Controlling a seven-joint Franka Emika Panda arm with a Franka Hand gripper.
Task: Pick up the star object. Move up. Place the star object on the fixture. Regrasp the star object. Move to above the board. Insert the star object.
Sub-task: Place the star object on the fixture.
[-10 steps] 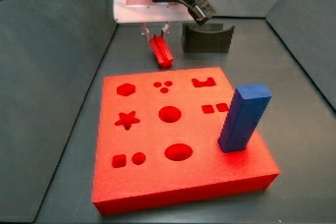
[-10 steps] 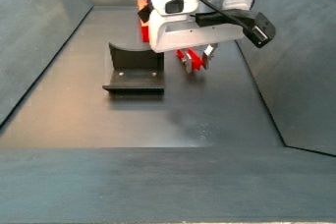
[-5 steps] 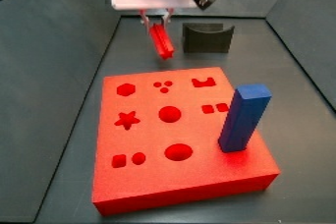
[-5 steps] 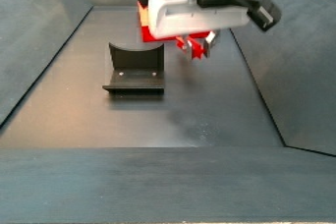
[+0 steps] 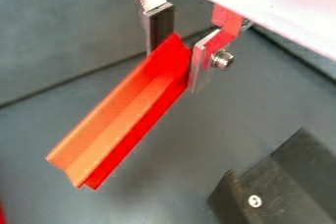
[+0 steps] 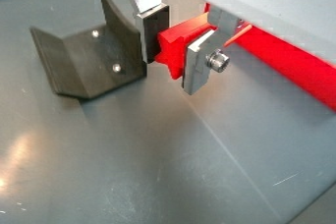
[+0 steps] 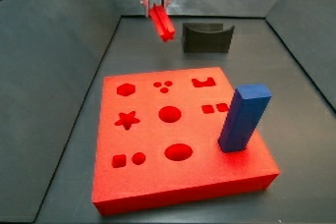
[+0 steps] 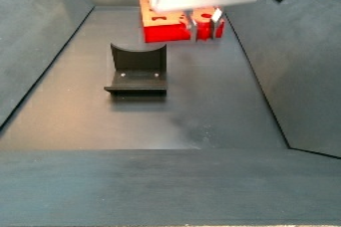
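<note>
Star object point(image 5: 125, 120): long red peg, clamped at its upper end, hanging tilted in the air, clear of the floor.
Board point(image 7: 178, 135): large red slab, well apart from the fixture.
Fixture point(image 7: 206, 37): dark block near the peg.
Claw point(image 5: 182, 49): closed on the star object, above the fixture's side.

The gripper point(image 7: 159, 0) was mostly cut off by the top edge in both side views, so only its lowest part showed there, blurred. In a side view the star object point(image 8: 206, 24) was partly covered by the white gripper body, and the board point(image 8: 163, 27) behind it showed only in part. In a wrist view the fixture point(image 5: 280, 189) ran off the edge. In another, the star object point(image 6: 282, 59) was partly hidden by the gripper, its far end unseen.
</note>
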